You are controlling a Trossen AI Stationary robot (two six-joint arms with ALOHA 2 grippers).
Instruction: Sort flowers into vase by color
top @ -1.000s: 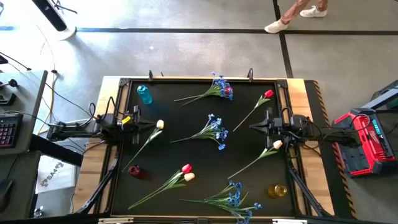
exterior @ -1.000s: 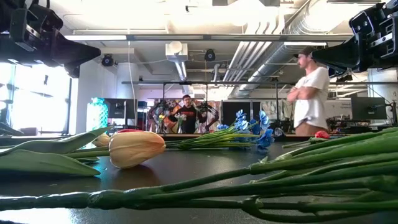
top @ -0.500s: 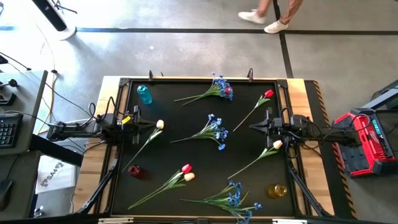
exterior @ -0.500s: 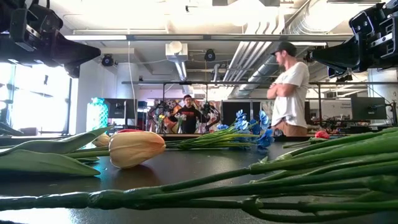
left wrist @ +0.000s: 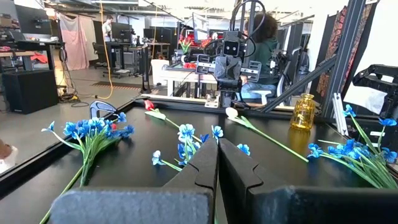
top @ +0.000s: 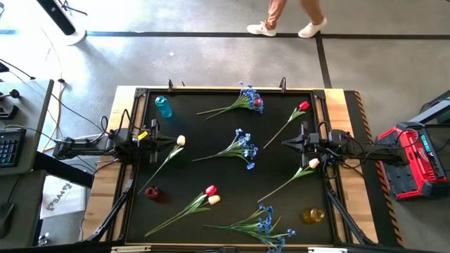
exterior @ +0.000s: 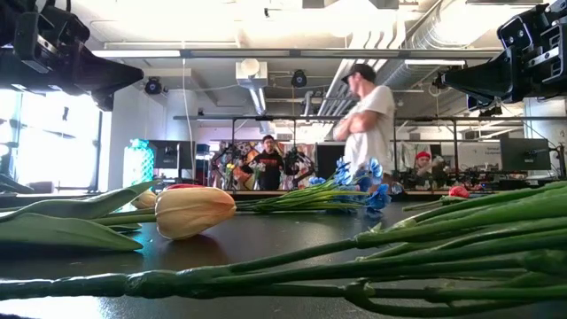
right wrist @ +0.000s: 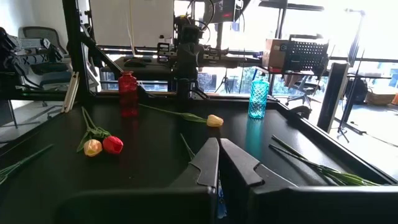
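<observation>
Flowers (top: 240,146) lie all over the black table (top: 281,172), likely light and bendy, best pinched on the thin green stems, while both grippers, left (top: 156,137) at nine o'clock and right (top: 294,143) at three, wait with jaws closed on nothing.

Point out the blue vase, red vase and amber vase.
blue vase (top: 163,107), high view, on its body.
red vase (top: 152,192), high view, on its body.
amber vase (top: 313,215), high view, on its body.
</observation>
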